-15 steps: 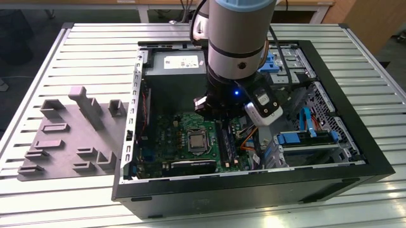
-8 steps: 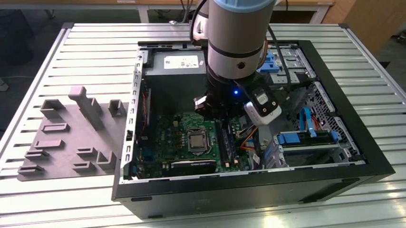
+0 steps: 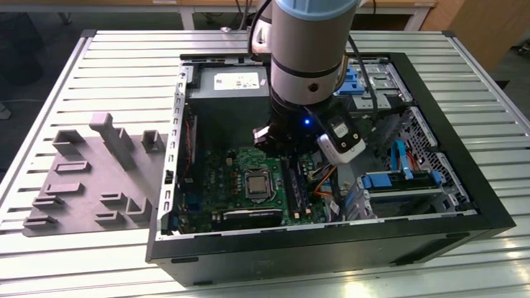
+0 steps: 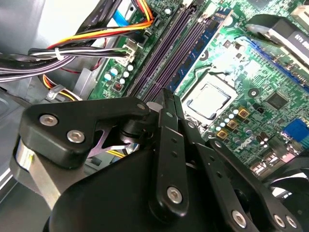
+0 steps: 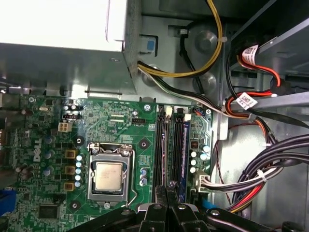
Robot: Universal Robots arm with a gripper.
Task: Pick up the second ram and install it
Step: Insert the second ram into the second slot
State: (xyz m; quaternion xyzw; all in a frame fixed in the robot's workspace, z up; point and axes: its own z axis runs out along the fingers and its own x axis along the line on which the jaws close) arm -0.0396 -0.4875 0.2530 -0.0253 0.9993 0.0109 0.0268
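A blue ram stick (image 4: pixel 197 54) stands on edge among the long dark slots (image 5: pixel 176 145) of the green motherboard (image 3: pixel 248 186), beside the bare processor (image 5: pixel 108 176). In the first wrist view a blue edge of the ram (image 5: pixel 182 169) runs along the slots. My gripper (image 3: pixel 286 155) reaches down inside the open computer case, over these slots. In both wrist views its two black fingers lie pressed together, their tips (image 5: pixel 167 187) (image 4: pixel 165 94) over the near end of the slots. Whether the tips touch the stick is hidden, and I cannot tell if this stick is the second ram.
The grey power-supply box (image 3: pixel 228 81) sits at the case's far end. Bundled cables (image 5: pixel 270 159) crowd the side of the slots away from the processor. Drive cages with blue clips (image 3: pixel 398 186) fill the exterior view's right. A grey parts fixture (image 3: pixel 91 174) lies outside on the slatted table.
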